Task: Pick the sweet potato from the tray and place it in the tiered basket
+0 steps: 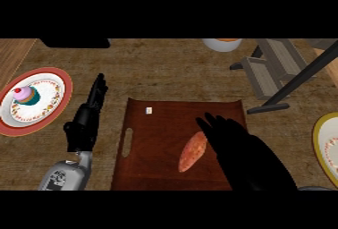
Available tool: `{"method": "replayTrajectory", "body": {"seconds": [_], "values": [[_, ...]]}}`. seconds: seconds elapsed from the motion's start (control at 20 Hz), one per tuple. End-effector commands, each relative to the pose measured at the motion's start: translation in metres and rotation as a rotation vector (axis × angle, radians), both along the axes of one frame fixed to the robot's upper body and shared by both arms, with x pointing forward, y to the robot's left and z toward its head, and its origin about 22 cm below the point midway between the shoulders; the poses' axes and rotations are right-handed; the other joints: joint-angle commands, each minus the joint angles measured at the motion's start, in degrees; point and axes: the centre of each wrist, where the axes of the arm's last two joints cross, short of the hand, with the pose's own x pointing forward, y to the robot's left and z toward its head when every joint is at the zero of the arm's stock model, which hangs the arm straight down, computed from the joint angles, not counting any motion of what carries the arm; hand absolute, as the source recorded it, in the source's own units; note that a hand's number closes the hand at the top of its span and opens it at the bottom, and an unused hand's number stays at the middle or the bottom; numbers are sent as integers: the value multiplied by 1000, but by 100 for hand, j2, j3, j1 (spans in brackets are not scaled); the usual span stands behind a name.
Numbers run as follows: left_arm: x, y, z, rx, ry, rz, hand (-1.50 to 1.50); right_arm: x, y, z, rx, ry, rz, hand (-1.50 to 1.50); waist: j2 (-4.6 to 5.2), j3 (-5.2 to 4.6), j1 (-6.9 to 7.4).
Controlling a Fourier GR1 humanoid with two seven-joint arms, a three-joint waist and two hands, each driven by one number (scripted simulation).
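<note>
One orange, tapered sweet potato [192, 152] lies on the dark wooden tray [152, 147], just beside the black right hand [246, 154], fingers straight, holding nothing; probably stiff, weighty, rough-skinned: grasp its thick middle

A home kitchen, by the look of it: a brown, mottled counter top [171, 67] laid with food and tableware. A round white plate with a red rim [16, 129] carries a pink-frosted cupcake [26, 95]. A dark red-brown wooden tray [158, 134] holds an orange sweet potato [192, 152]. Around them stand a grey tiered basket on a dark frame [274, 67], a yellow-rimmed white plate [317, 129] and a white bowl [222, 44] — all serving ware.
</note>
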Motion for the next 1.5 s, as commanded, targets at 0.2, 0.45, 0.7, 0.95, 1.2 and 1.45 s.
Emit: {"method": "replayTrajectory", "body": {"seconds": [0.2, 0.45, 0.7, 0.95, 1.2, 1.45], "values": [[1, 0, -10, -10, -1, 18, 0, -3, 34, -6, -218, -20, -47, -150, 28, 14, -55], [-18, -10, -21, -18, 0, -3, 0, 17, 47, -19, -249, -38, -99, -150, 16, 18, -10], [-16, 8, -12, -6, 14, 3, 0, 12, 37, -27, -242, -30, -163, -150, -3, 23, -91], [-11, -1, -14, -6, 11, 7, 0, 22, 32, -41, -235, -6, -183, -150, 29, 27, -86], [-5, 6, -11, -26, 0, 20, 0, 6, 26, -56, -221, 33, -167, -150, 27, 28, -108], [-4, 7, 1, -14, -9, 8, 0, 11, 49, -64, -165, 18, -143, -150, 36, 30, -35]]}}
